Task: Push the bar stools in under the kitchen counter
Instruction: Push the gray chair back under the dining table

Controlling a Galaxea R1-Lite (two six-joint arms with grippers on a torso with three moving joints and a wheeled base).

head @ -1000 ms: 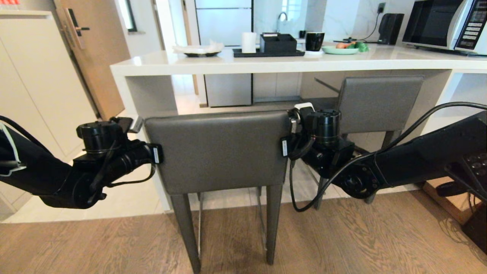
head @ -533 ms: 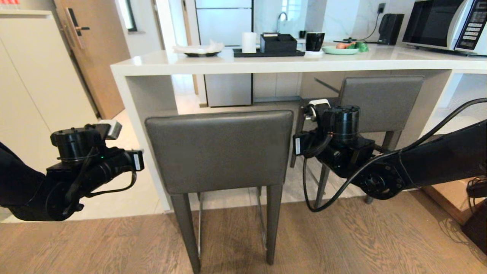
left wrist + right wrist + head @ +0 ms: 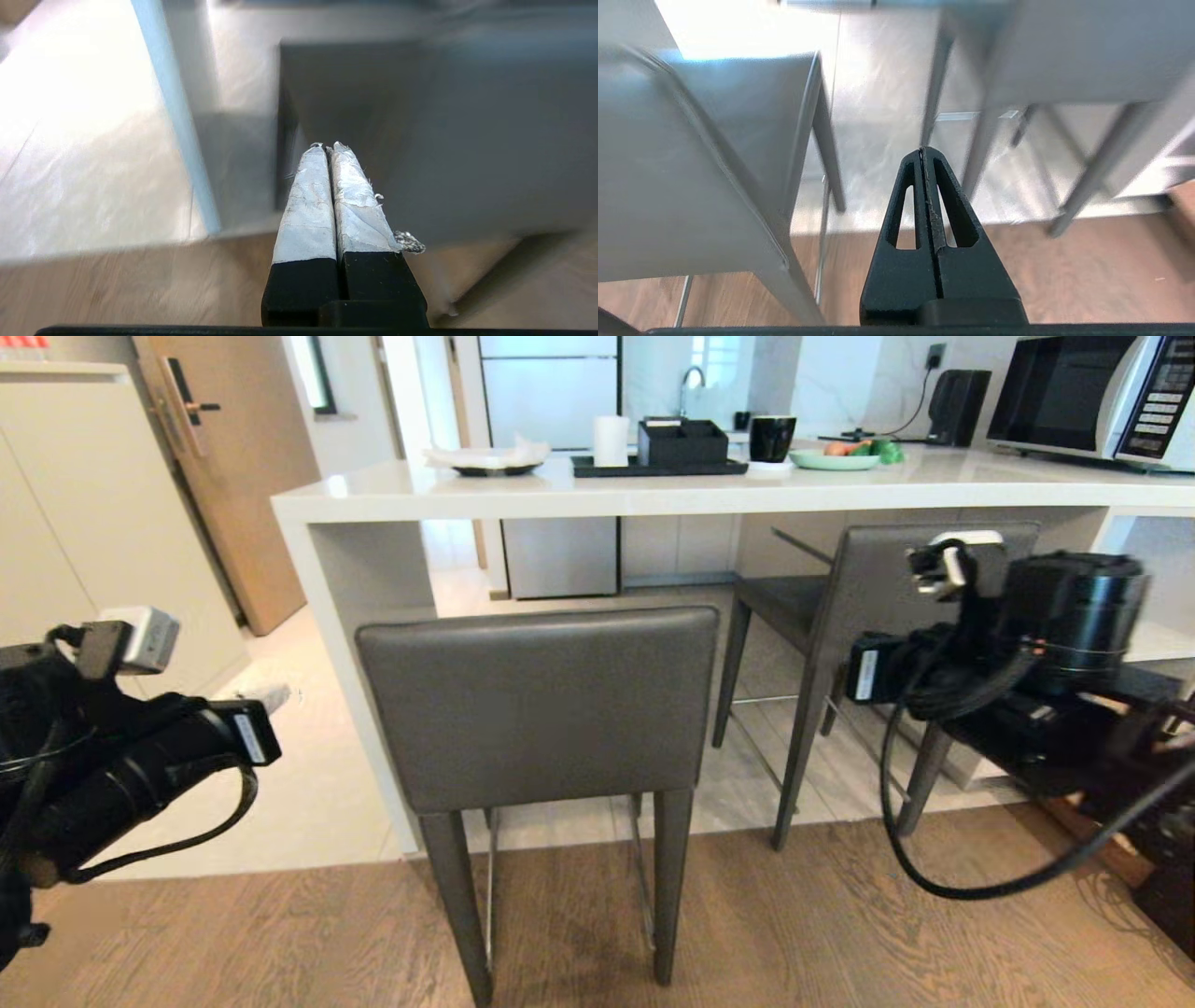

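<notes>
Near bar stool (image 3: pixel 537 705) stands upright on the wood-plank floor (image 3: pixel 840 933), centred close in front; broad backrest faces the camera, its long side running left to right, parallel to the counter edge, seat pointing in toward the kitchen counter (image 3: pixel 653 490). Its rear legs are on the wood, front part over the pale tile (image 3: pixel 317 803) beneath the slab; backrest top sits below the counter's underside. Left gripper (image 3: pixel 327 145) held low at the left, well clear of the backrest's left edge, forearm angled up and inward; wrist view shows the two tape-wrapped fingers (image 3: pixel 308 200) pressed flat together, nothing between, tips aimed toward the stool's left side. Right gripper (image 3: pixel 923 150) raised at the right, arm reaching in from the frame edge with a black cable (image 3: pixel 943 877) looping beneath it; its black fingers are closed tip to tip, empty, pointing at the gap between the two stools. Far bar stool (image 3: pixel 896 597) stands further in and to the right, turned at a slight angle, backrest partly hidden by the right wrist, seat already under the slab. On the counter top beyond: black tray (image 3: pixel 658 467) with organiser box, white cup (image 3: pixel 611 439), black mug (image 3: pixel 772 437), green plate (image 3: pixel 834 458), microwave (image 3: pixel 1092 397) at far right
</notes>
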